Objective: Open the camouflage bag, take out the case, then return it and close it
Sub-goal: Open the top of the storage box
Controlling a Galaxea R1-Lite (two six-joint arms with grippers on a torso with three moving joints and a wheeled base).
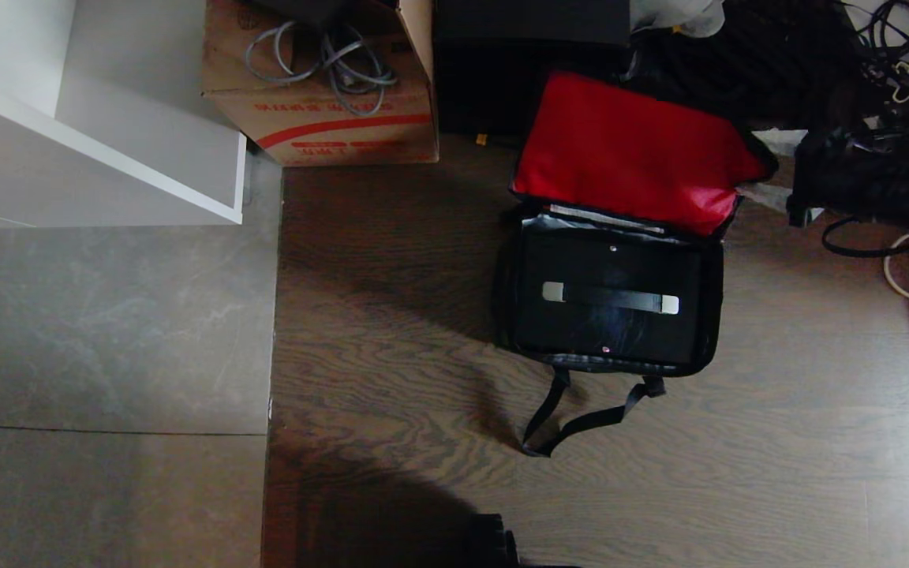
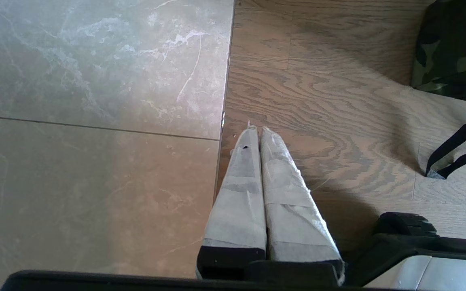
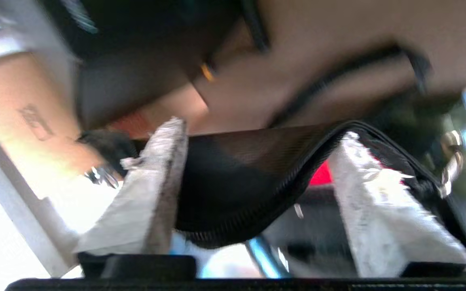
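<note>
Lying open on the wood floor (image 1: 391, 331), the camouflage bag (image 1: 608, 260) has its red-lined flap (image 1: 628, 150) thrown back toward the tall black box (image 1: 529, 59) behind it. Inside sits the case (image 1: 611, 304), flat, its black handle (image 1: 611, 299) on silver end fittings facing up. A cardboard box (image 1: 320, 87) with grey cables stands beside the black box, well apart from the bag.

The right gripper (image 3: 257, 161) shows in the head view and in its own wrist view, its taped fingers (image 3: 156, 194) spread wide to either side of a black zippered edge of the bag (likely the flap's rim, though the blur makes that uncertain); nothing is pinched. The left gripper (image 2: 256, 131) hangs over the seam between tile and wood, fingers pressed together, idle.

Judging by this, the opening step looks done and removal is next: the right gripper must come down over the handle and close across it.
</note>
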